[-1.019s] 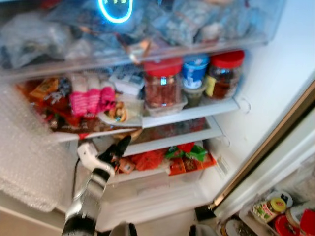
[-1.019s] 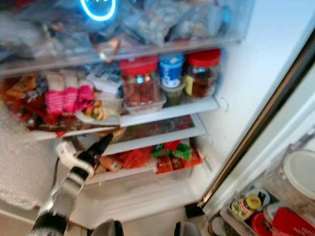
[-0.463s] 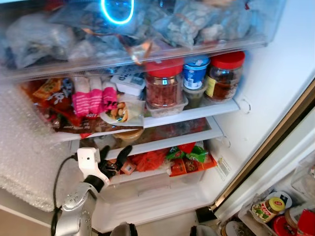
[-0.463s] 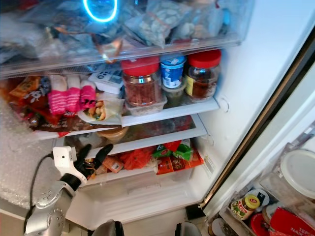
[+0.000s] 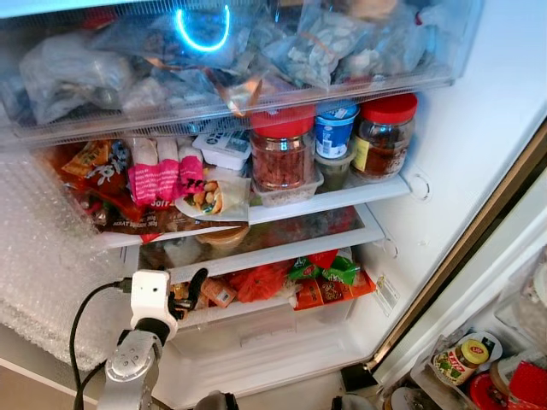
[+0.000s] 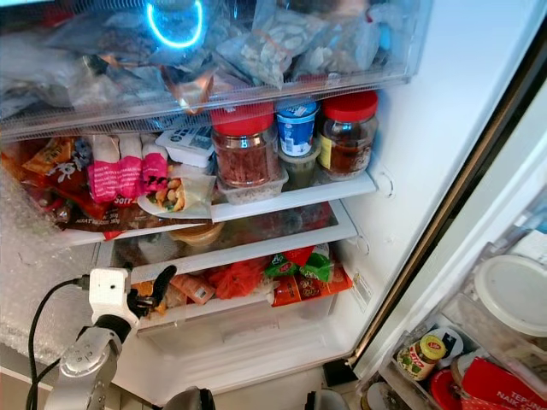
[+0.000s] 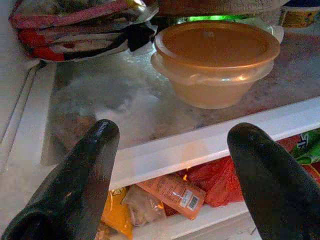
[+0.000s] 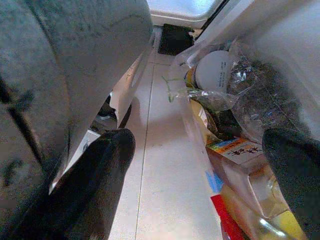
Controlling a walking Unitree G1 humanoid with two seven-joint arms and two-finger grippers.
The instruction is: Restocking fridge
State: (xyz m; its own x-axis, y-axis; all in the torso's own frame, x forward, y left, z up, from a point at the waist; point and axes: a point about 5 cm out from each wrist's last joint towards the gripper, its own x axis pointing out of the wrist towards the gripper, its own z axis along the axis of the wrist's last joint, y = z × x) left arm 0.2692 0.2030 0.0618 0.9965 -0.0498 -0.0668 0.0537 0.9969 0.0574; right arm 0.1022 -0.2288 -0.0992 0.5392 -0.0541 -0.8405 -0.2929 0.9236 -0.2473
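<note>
Left wrist view: my left tool (image 7: 170, 165) is released, empty, before the fridge shelf (image 7: 210, 145) bearing an orange lidded bowl (image 7: 215, 62). Packet labels unreadable. My right tool (image 8: 200, 175) hangs released.

Bright, even light inside the fridge; blue ring glare (image 5: 202, 30) on the top drawer; wrist views dimmer, soft-focused.

Two red-lidded jars (image 5: 283, 152), one blue-lidded tub (image 5: 336, 131), one orange bowl (image 7: 215, 62).

Translucent glossy plastic tub (image 7: 215, 62), matt black fingers (image 7: 80, 175)
</note>
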